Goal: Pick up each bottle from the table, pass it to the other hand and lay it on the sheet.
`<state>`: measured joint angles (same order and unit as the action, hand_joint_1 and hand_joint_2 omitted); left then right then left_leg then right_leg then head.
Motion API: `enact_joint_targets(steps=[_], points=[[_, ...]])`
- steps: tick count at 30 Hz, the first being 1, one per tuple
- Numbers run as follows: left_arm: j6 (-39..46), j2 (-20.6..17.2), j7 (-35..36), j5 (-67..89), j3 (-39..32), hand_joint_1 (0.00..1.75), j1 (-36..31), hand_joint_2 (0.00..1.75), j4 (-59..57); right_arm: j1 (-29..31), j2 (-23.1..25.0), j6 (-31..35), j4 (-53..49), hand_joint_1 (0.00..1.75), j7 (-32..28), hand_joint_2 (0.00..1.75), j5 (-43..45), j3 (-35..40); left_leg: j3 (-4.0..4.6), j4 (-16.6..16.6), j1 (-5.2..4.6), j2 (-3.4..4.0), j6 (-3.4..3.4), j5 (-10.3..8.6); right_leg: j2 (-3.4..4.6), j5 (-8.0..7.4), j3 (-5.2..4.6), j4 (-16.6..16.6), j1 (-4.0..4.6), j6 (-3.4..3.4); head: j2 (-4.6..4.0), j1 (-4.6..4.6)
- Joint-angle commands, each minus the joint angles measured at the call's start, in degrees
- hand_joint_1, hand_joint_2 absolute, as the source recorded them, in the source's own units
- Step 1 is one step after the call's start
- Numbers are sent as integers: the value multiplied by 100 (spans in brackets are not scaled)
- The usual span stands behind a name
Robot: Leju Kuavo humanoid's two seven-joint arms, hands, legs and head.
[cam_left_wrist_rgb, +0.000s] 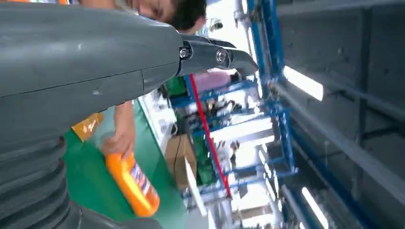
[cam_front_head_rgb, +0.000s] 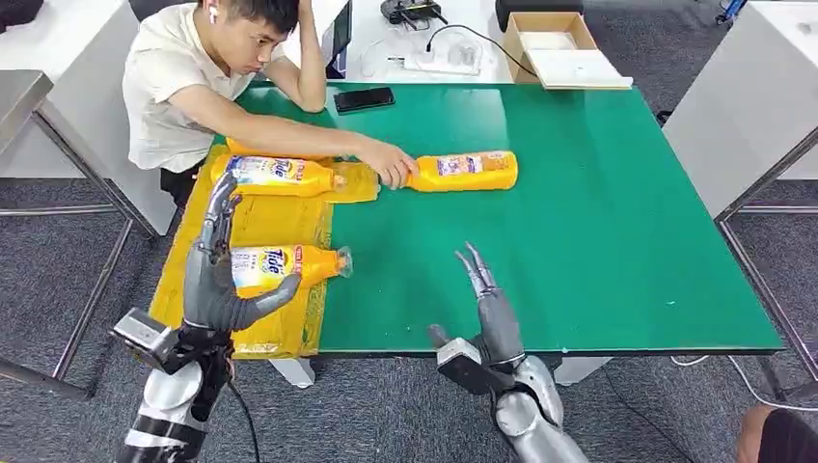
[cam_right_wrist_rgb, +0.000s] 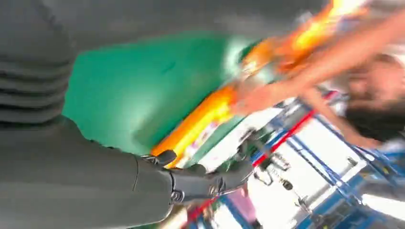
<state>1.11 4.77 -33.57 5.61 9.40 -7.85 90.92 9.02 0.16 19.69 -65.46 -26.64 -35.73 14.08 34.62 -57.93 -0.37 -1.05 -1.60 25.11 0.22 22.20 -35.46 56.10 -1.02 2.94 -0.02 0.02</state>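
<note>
Three orange bottles lie on the yellow sheet (cam_front_head_rgb: pixel 265 220) at the table's left edge: two far (cam_front_head_rgb: pixel 280 176), one near (cam_front_head_rgb: pixel 287 265). My left hand (cam_front_head_rgb: pixel 217 275) hovers over the near bottle's base, fingers stretched out and thumb spread below it, holding nothing. A fourth orange bottle (cam_front_head_rgb: pixel 465 171) (cam_left_wrist_rgb: pixel 133 183) (cam_right_wrist_rgb: pixel 200 119) lies on the green table (cam_front_head_rgb: pixel 579 222), and a person's hand (cam_front_head_rgb: pixel 388 164) (cam_left_wrist_rgb: pixel 117 140) rests on its cap end. My right hand (cam_front_head_rgb: pixel 490 299) is above the table's front edge, fingers straight and apart, empty.
A person sits at the table's far left corner, one arm reaching across the sheet. A black phone (cam_front_head_rgb: pixel 364 98) lies at the far edge. A cardboard box (cam_front_head_rgb: pixel 555 46) and cables sit on the white table behind.
</note>
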Motion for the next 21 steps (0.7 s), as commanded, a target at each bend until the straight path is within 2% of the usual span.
enact_joint_targets(steps=[1, 4, 6, 13, 18, 21], points=[[786, 291, 106, 424, -70, 0, 261, 175, 290, 809, -737, 35, 295, 0, 1213, 175, -1742, -530, -21, -9, 5, 14, 9, 17, 3, 12, 21, 4, 8, -11, 0, 0], [811, 276, 109, 422, -29, 0, 216, 175, 202, 1069, -803, -42, 683, 0, 1329, 175, -1955, -510, -10, 0, 0, 2, 6, 3, -1, 2, 10, -1, 2, -6, 0, 2], [816, 275, 107, 421, -16, 0, 215, 175, 174, 1134, -784, -14, 830, 0, 1353, 175, -2019, -480, -35, 0, 5, 17, 13, 14, 9, 8, 32, -3, 8, -15, 0, 0], [827, 277, 107, 423, -2, 0, 180, 175, 86, 1214, -768, -88, 1039, 0, 1390, 175, -2059, -414, -22, 2, 5, 6, 9, 8, 1, 6, 20, -2, 7, -9, 0, 0], [1125, 344, 353, 484, -52, 0, -48, 175, -324, 1496, -711, -570, 1660, 0, 1387, 175, -1777, -363, -26, 4, 6, 10, 9, 7, 4, 4, 24, -5, 8, -9, 2, 0], [1099, 286, 432, 419, 61, 0, -187, 175, -556, 1792, -628, -1072, 2281, 0, 1129, 175, -1276, -318, -27, 4, 7, 7, 10, 4, 2, 2, 25, -5, 8, -11, 0, 0]])
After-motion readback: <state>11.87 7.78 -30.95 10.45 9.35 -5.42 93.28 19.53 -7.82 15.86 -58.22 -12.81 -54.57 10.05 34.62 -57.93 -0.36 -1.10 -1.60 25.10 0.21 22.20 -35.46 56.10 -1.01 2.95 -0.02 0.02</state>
